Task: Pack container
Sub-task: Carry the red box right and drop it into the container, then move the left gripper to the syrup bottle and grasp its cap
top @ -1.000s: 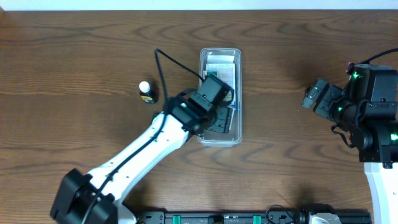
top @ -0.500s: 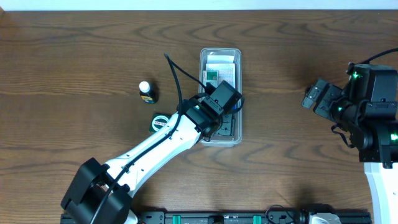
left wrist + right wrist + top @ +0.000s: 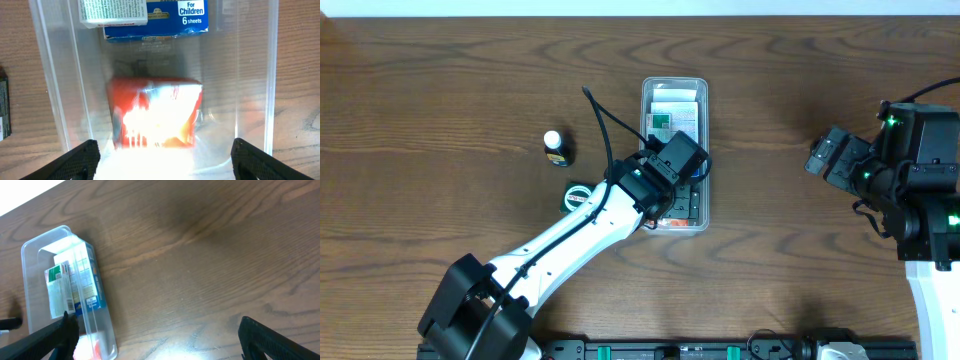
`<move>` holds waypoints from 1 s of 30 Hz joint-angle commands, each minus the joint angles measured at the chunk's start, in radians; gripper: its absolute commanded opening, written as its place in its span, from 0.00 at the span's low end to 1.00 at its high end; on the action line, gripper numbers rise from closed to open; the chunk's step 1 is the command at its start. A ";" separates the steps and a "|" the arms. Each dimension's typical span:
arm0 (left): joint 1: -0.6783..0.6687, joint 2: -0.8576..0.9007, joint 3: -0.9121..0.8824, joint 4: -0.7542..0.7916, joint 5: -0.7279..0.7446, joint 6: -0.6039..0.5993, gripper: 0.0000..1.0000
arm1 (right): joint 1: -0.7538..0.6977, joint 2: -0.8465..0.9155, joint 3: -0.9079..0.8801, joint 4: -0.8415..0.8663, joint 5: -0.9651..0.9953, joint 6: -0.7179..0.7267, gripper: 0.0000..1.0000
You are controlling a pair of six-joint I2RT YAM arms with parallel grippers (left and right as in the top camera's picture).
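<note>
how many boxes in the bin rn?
3 in the container: orange box at the near end, blue box beyond it, white box beside the blue. More may be hidden.

In the overhead view the left arm [image 3: 590, 225] covers the near half of the container [image 3: 673, 80], so what lies under it is mostly hidden there. In the left wrist view the red box [image 3: 155, 112] is blurred and washed out by glare, and its print cannot be read. The blue box [image 3: 160, 22] is cut off by the top edge, and a dark thing [image 3: 2, 112] by the left edge.
</note>
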 commanded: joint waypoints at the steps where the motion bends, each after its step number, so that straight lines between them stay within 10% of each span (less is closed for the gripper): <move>1: 0.000 0.004 0.012 0.001 -0.008 -0.002 0.86 | -0.005 0.000 0.006 -0.002 0.008 0.000 0.99; 17: 0.055 -0.233 0.021 0.104 0.098 0.086 0.98 | -0.005 0.000 0.006 -0.002 0.008 0.000 0.99; 30: 0.553 -0.348 0.021 -0.138 0.016 0.235 0.98 | -0.005 0.000 0.006 -0.002 0.008 0.000 0.99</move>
